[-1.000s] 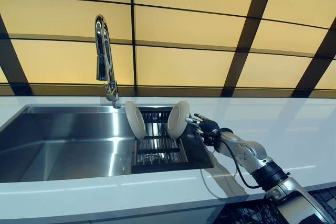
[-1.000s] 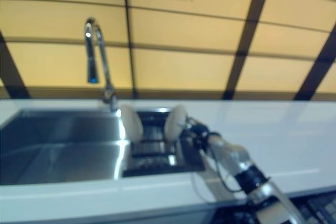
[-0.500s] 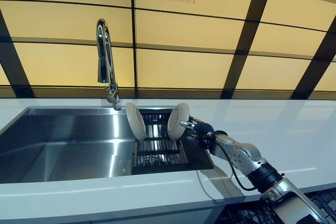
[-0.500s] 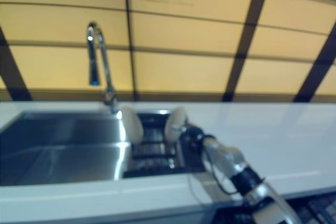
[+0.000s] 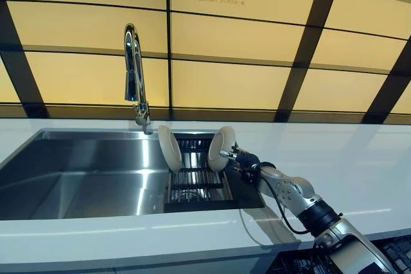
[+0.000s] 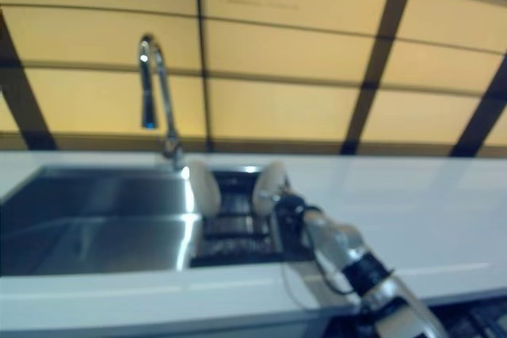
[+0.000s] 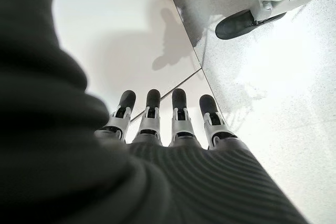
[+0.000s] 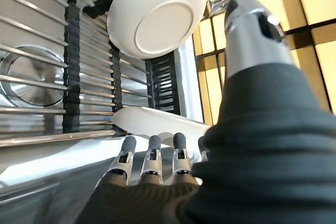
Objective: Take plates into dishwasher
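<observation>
- We see two white plates standing on edge in the dark rack (image 5: pixel 192 178) at the right end of the steel sink (image 5: pixel 77 178).
- The left plate (image 5: pixel 169 149) leans with its top toward the tap (image 5: pixel 135 75); the right plate (image 5: pixel 221 148) leans the other way, toward the counter (image 5: pixel 347 165).
- Bare rack bars lie between the two plates, so they stand well apart.
- A strip of the sink lies between the rack's right edge and the white counter, which stretches wide and bare to the right of the arm.
- Our right hand (image 5: pixel 243 159) reaches in from the lower right, at the right plate's rim and lower edge.
- In the right wrist view its fingers (image 8: pixel 151 156) are stretched out fairly straight in a row, their dark tips right at that plate's near rim (image 8: pixel 157 123); we cannot tell whether the thumb closes on it.
- Beyond it in that view, the other plate (image 8: pixel 157 17) shows a round, smooth white underside with a raised foot ring.
- Our left hand (image 7: pixel 173 129) shows only in its own wrist view, fingers straight and side by side, holding nothing, over a pale floor.
- The sink basin to the left of the rack is open.
</observation>
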